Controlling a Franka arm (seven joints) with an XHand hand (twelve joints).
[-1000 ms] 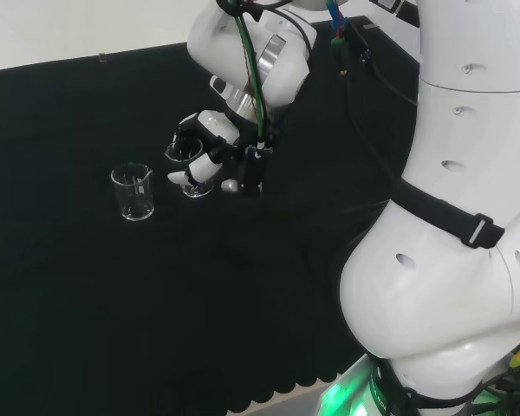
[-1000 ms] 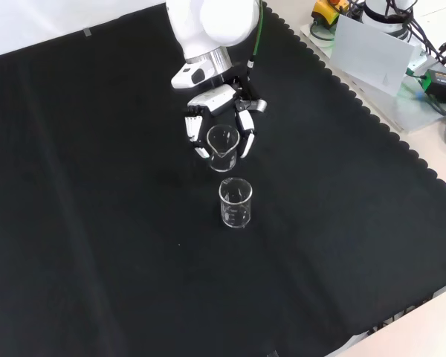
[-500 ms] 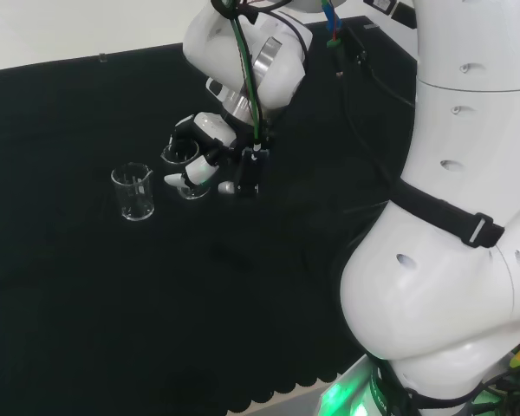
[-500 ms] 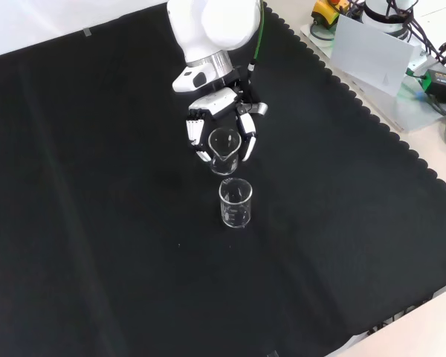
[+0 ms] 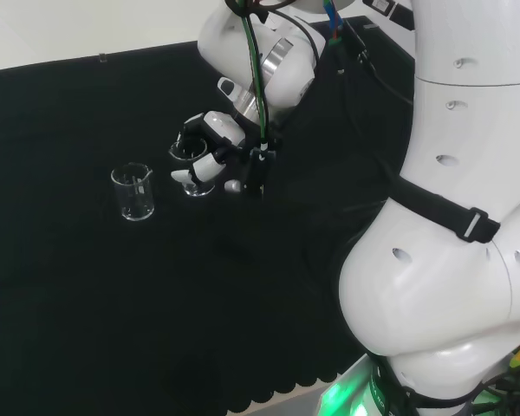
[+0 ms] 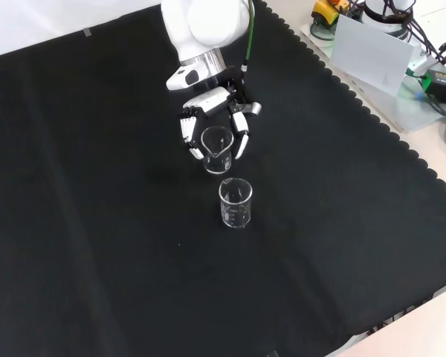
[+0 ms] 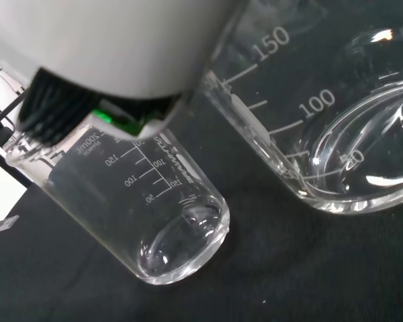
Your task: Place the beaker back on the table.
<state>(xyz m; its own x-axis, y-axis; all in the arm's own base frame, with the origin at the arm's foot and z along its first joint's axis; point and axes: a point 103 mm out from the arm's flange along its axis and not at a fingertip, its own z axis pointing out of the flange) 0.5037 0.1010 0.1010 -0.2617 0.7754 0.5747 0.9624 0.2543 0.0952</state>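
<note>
- Beaker of clear glass, cylindrical with a pouring lip (image 6: 216,149), is held upright between the curled fingers (image 6: 186,134) and thumb of the black and white robot hand (image 6: 212,111); the hand is closed around it from the sides.
- The grasp is taken at the wall rather than the rim, which is judged to keep the mouth level and the base free to meet the cloth squarely.
- In the head view the held beaker (image 5: 191,169) is seen low over the black cloth (image 5: 87,286); whether its base is touching cannot be told.
- In the wrist view the held beaker's rounded, thick base (image 7: 363,154) and its printed scale marks are seen close up; the glass is smooth, glossy and appears empty.
- A second clear glass beaker (image 6: 236,202) of like shape stands upright on the cloth just beside the held one, nearer the camera in the front view and apart from it.
- The closeness of the two is judged the main hazard: glass could be knocked when the fingers are opened.
- The cloth is matt and black with a scalloped edge (image 6: 372,111), and is judged to offer a soft, non-slip seat.
</note>
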